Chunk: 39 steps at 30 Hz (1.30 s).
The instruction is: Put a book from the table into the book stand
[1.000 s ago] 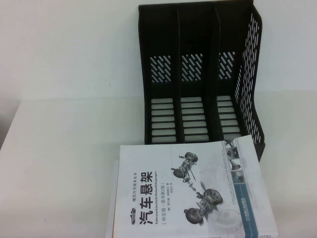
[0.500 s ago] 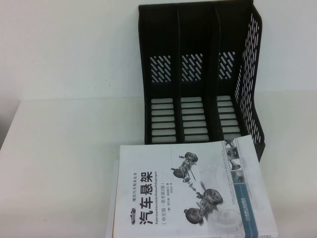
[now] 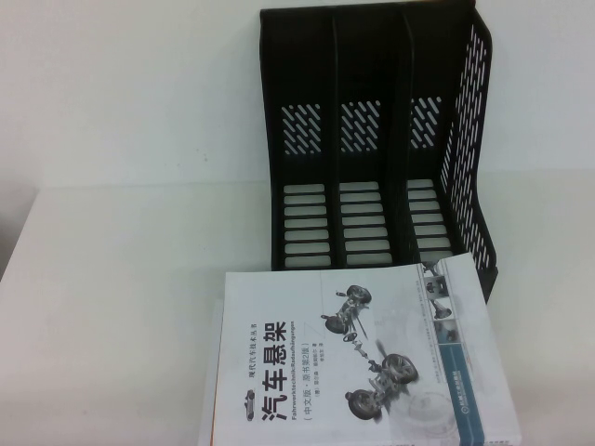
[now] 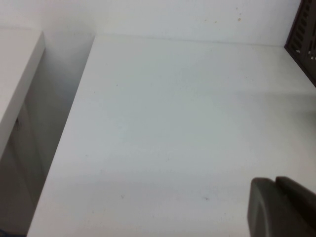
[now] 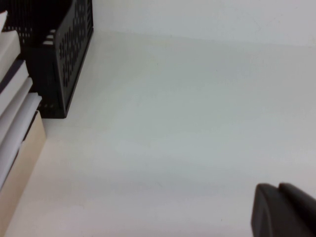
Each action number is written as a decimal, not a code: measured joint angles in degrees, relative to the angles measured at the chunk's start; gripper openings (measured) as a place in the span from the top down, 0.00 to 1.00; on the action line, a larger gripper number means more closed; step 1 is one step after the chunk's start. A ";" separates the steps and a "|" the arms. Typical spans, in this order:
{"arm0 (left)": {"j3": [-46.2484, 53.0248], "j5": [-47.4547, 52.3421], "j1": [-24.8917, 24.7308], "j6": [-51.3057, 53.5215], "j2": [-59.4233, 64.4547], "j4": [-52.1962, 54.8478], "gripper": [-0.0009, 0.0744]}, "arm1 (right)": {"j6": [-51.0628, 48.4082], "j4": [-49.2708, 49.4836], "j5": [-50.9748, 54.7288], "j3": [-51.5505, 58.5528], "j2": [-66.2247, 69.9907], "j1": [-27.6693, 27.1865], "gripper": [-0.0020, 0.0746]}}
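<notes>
The white book [image 3: 363,358] with a bold black title and a grey car-suspension drawing lies flat on the table [image 3: 112,307], right in front of the black three-slot book stand [image 3: 372,139]. All three slots are empty. Neither gripper shows in the high view. My left gripper [image 4: 275,181] hangs over bare tabletop, left of the stand's corner [image 4: 302,34], fingers together and empty. My right gripper [image 5: 278,187] hangs over bare tabletop, right of the stand [image 5: 66,59] and the book stack's page edges [image 5: 15,118], fingers together and empty.
The white book rests on other books; an orange edge [image 3: 213,435] peeks out below its left side. The table's left edge [image 3: 20,232] drops off beside a lower white surface [image 4: 15,74]. A white wall stands behind the stand.
</notes>
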 joint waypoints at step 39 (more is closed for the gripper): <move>0.35 -28.59 0.00 0.00 0.00 0.00 0.99 | 0.00 -0.21 -10.58 0.52 0.00 0.00 0.98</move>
